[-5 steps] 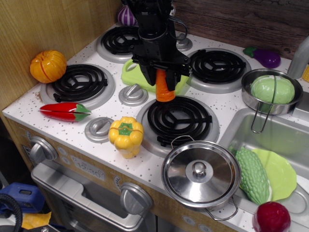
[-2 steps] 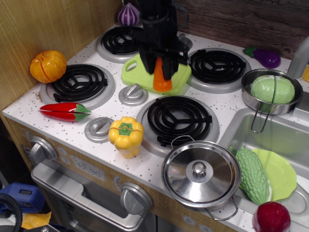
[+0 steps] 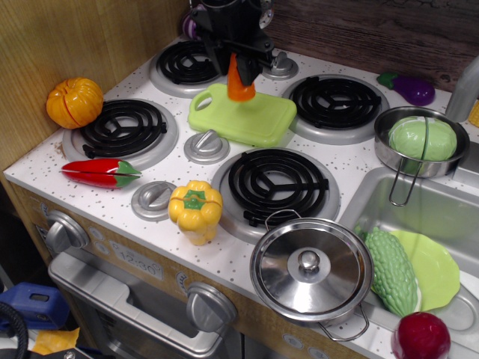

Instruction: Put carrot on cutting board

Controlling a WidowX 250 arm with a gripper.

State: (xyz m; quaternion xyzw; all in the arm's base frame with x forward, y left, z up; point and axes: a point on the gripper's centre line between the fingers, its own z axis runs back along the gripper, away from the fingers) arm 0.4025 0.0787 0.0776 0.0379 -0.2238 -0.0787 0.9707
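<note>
The orange toy carrot (image 3: 240, 81) hangs upright in my black gripper (image 3: 238, 66), wide end down. My gripper is shut on the carrot's upper part and holds it over the far left part of the lime-green cutting board (image 3: 244, 115). The board lies flat between the stove's burners, with its handle tab at the left. I cannot tell whether the carrot's lower end touches the board or hangs just above it.
An orange pumpkin (image 3: 73, 102) and a red chili (image 3: 100, 172) lie at the left. A yellow pepper (image 3: 195, 210) and a steel lidded pot (image 3: 311, 270) stand in front. A pot with a green vegetable (image 3: 421, 139), an eggplant (image 3: 410, 88) and the sink (image 3: 404, 217) are at the right.
My gripper has moved back and to the left with the carrot, from above the front middle burner to over the far left part of the cutting board.
</note>
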